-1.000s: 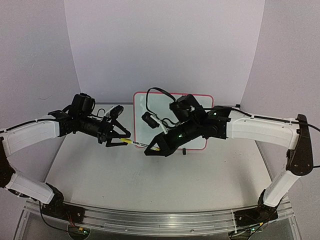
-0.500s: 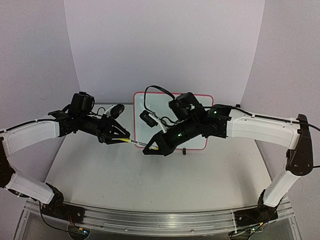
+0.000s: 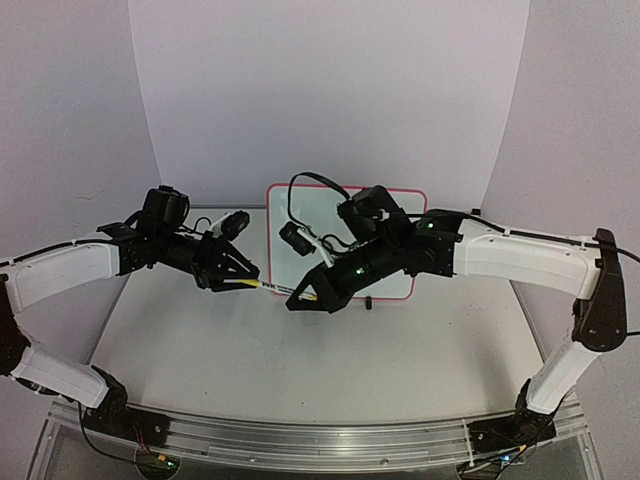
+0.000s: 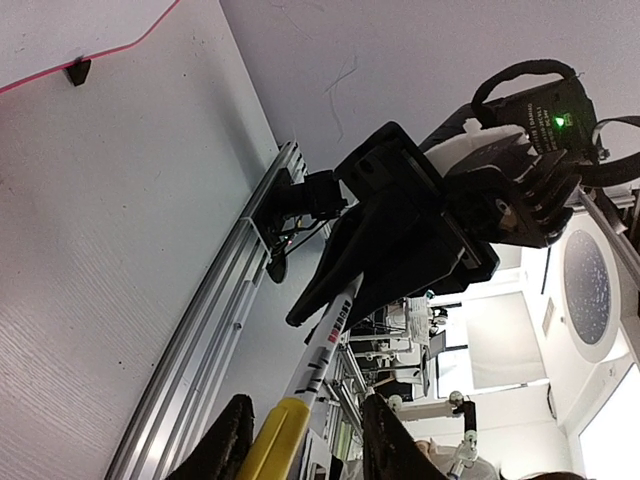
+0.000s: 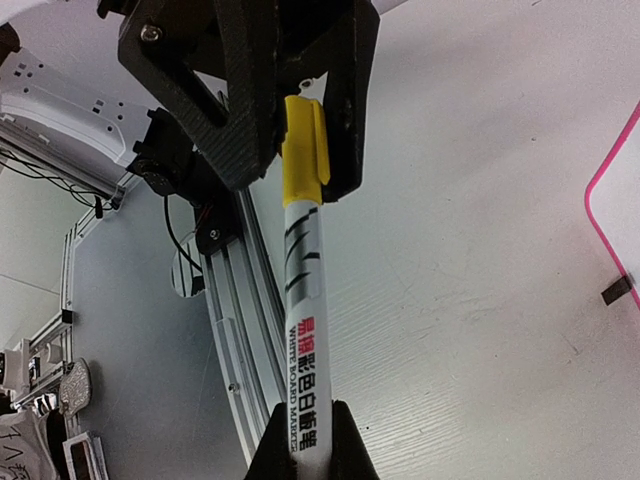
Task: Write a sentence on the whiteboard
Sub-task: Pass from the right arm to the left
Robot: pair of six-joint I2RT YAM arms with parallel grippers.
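Right gripper (image 3: 298,300): jaws are seen clamped on the white barrel of a marker (image 3: 282,289). In the right wrist view the barrel (image 5: 305,290) is pinched between both fingers (image 5: 345,445) at the bottom edge, with printed lettering exposed just above them.

Left gripper (image 3: 255,278): jaws are still partly open around the yellow cap (image 5: 303,150) at the marker's other end. The cap is flanked by both black fingers, with a gap left on one side. The same cap (image 4: 275,440) is seen between the fingers in the left wrist view.

The marker is thus held only by the right gripper, roughly level, and spans the short gap between the two grippers above the table (image 3: 300,370). No contact with the table is noted.

The whiteboard (image 3: 278,212) is observed upright at the back of the table, behind the right gripper and wrist, by which most of its face is hidden. The marker lies in front of the board's lower left corner, apart from it. The cap end is directed left, away from the board.

In the right wrist view only the pink frame edge (image 5: 600,200) and one black foot (image 5: 617,290) are caught at the right margin, well apart from the marker.

An aluminium rail (image 3: 300,440) is noted along the near table edge.
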